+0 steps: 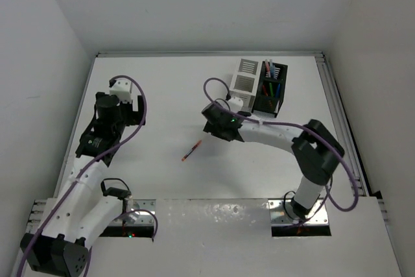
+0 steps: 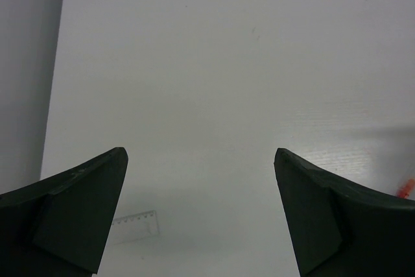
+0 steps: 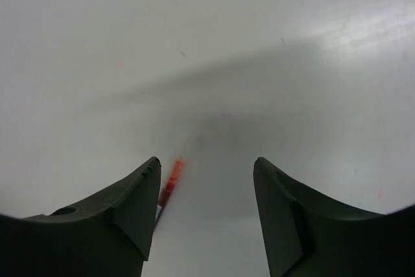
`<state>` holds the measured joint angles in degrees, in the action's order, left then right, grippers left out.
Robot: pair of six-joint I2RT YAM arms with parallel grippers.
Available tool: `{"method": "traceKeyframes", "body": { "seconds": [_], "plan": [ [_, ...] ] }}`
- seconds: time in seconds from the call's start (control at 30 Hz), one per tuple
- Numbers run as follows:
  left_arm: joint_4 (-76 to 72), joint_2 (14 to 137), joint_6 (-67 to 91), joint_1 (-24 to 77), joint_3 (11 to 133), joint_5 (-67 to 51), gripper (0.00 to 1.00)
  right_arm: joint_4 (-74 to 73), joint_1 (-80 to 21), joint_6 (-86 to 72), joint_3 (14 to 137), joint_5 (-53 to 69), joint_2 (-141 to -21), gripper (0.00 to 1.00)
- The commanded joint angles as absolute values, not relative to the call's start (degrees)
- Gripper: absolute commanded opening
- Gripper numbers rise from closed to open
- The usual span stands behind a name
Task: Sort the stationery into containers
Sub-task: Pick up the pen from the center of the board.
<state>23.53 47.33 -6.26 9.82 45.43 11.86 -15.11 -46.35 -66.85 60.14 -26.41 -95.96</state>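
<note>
Done: pens (image 1: 275, 87) stand in the black box (image 1: 266, 105)
Left: one red pen (image 1: 192, 151) and a clear ruler on the table (image 1: 162, 95)
Right gripper (image 3: 206, 163): spread, empty, near the pen
Left gripper (image 2: 201, 154): spread, empty

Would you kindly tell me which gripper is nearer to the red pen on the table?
Right. The right gripper is open just up and right of the red pen in the top view. The left gripper, also open, sits far to the pen's left.
</note>
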Motion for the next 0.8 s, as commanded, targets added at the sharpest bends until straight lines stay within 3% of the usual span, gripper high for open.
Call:
{"method": "traceKeyframes", "body": {
  "seconds": [0.0,0.17,0.47,0.6,0.77],
  "plan": [
    [18.6,43.6,-8.2,10.4,44.1,15.3,0.95,-27.5,-49.0,-85.7,70.2,-27.9,-101.2,0.58],
    [17.3,38.6,-9.5,10.5,41.1,15.7,0.96,-40.7,-51.4,-92.4,82.9,-25.1,-114.1,0.58],
    [17.1,33.7,-8.3,10.3,38.3,15.6,0.96,-42.1,-54.1,-95.6,86.9,-20.6,-121.6,0.55],
    [17.1,33.2,-8.4,10.4,38.2,16.1,0.96,-42.8,-54.0,-94.7,87.9,-20.8,-124.6,0.44],
    [16.4,33.0,-9.4,10.2,38.1,17.5,0.96,-40.1,-53.2,-94.5,82.1,-20.6,-123.5,0.11]
  ]
}}
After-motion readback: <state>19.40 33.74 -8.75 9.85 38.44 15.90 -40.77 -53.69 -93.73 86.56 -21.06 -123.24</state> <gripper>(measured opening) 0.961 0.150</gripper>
